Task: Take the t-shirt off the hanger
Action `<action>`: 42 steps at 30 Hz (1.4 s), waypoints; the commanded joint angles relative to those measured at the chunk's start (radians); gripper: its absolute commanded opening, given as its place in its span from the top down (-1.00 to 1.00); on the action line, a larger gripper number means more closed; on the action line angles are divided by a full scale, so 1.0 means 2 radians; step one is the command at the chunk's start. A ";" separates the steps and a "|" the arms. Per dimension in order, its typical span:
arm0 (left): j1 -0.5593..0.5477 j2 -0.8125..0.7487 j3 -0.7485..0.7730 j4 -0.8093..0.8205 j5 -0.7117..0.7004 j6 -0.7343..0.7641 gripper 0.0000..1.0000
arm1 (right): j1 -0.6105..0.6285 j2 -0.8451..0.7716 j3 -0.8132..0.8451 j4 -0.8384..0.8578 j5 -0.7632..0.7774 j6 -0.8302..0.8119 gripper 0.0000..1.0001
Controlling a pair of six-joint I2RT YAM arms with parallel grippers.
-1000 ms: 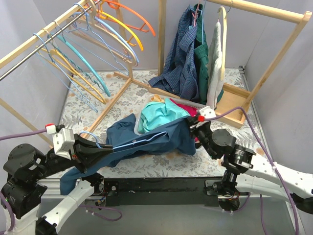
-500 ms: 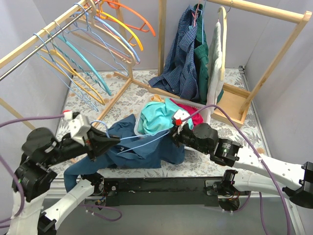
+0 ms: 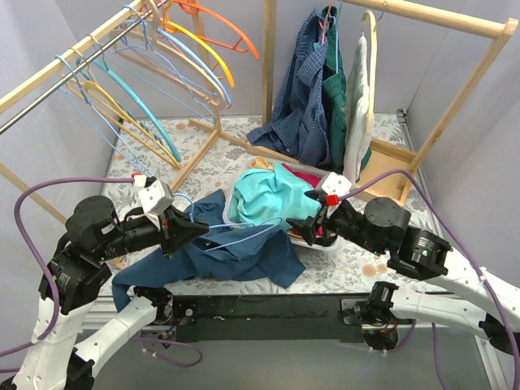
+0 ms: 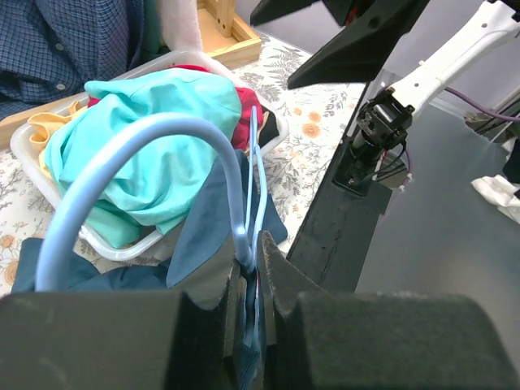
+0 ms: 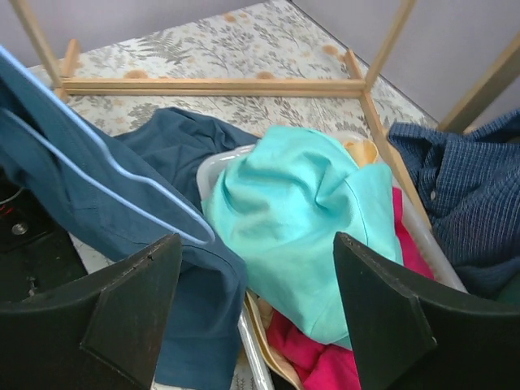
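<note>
A light blue wire hanger (image 3: pixel 244 231) is held by its neck in my left gripper (image 3: pixel 193 231), which is shut on it; the hook (image 4: pixel 154 146) curves up in front of the left wrist camera. The dark blue t-shirt (image 3: pixel 240 258) sags below the hanger onto the table, and part of it still wraps the near end by the left gripper (image 4: pixel 253 248). In the right wrist view the hanger's far end (image 5: pixel 122 191) lies bare on the t-shirt (image 5: pixel 175 154). My right gripper (image 3: pixel 299 230) hangs open over the basket's near edge, its jaws (image 5: pixel 256 313) wide apart and empty.
A white basket (image 3: pixel 340 185) holds a teal garment (image 3: pixel 264 195) and red cloth (image 5: pixel 325 357). A rail of coloured hangers (image 3: pixel 130 97) stands at the back left. A wooden rack (image 3: pixel 455 97) with hung shirts (image 3: pixel 313 97) stands at the back right.
The right gripper let go of the t-shirt, opened wide and rose a little. The left gripper lowered the hanger and moved right; the t-shirt slumped down off the hanger's far end.
</note>
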 commanded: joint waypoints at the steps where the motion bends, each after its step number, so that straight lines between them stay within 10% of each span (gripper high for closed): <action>1: -0.003 0.001 0.013 0.006 0.032 0.006 1.00 | -0.002 0.019 0.040 -0.055 -0.082 -0.058 -0.66; 14: -0.002 -0.012 0.036 -0.009 0.057 -0.003 1.00 | -0.002 0.110 0.077 -0.041 -0.160 -0.108 -0.64; 26: -0.002 -0.017 0.026 -0.009 0.047 0.000 1.00 | -0.002 0.089 0.083 -0.035 -0.220 -0.105 -0.21; 35: -0.002 -0.021 0.027 -0.011 0.033 0.001 1.00 | -0.002 0.120 0.089 -0.052 -0.246 -0.104 0.32; 39: -0.002 -0.025 0.022 -0.009 0.017 0.001 1.00 | -0.002 0.115 0.088 -0.056 -0.240 -0.099 0.97; 42: -0.002 -0.029 0.013 -0.003 -0.002 -0.002 1.00 | -0.002 0.105 0.085 -0.062 -0.224 -0.097 0.97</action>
